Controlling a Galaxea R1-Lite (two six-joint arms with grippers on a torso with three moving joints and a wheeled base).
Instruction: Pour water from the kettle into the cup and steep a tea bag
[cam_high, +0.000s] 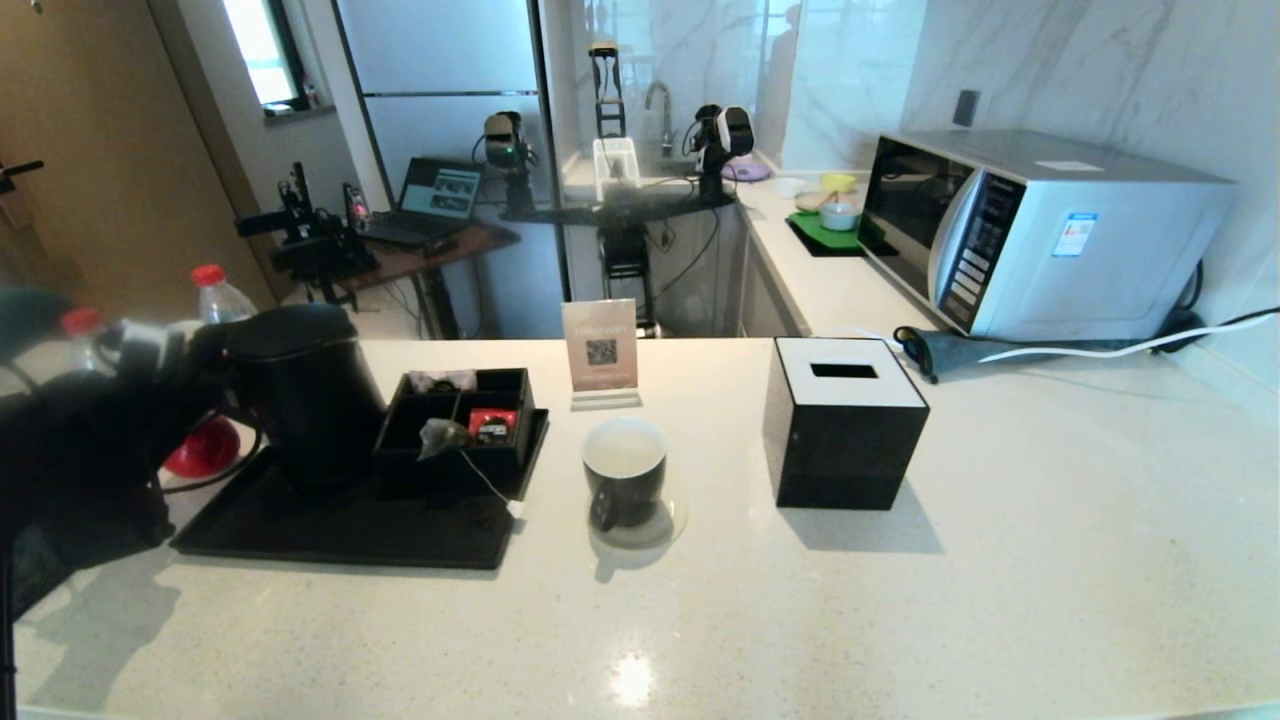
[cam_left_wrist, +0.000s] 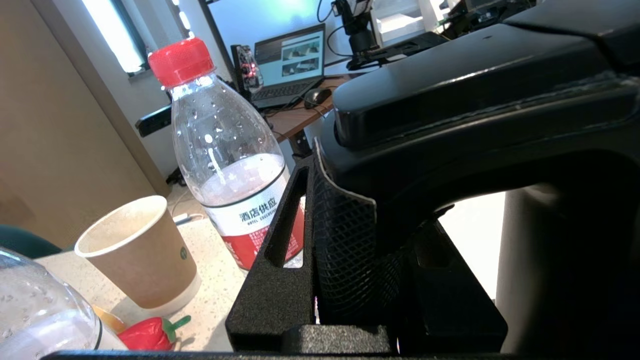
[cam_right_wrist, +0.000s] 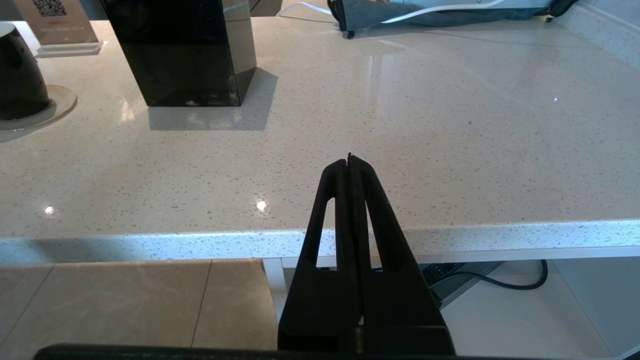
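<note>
The left claw (cam_left_wrist: 360, 240) grips the kettle (cam_high: 300, 395) handle on the tray (cam_high: 340, 525) — right claw (cam_right_wrist: 350, 162) closed, off-counter.

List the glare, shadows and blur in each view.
Head view: the left arm is blurred beside the kettle; a bright glare spot sits on the near counter; the tissue box casts a shadow forward. Left wrist view: the window is blown out; the near bottle is out of focus. Right wrist view: small highlights dot the counter before the shut right gripper.
</note>
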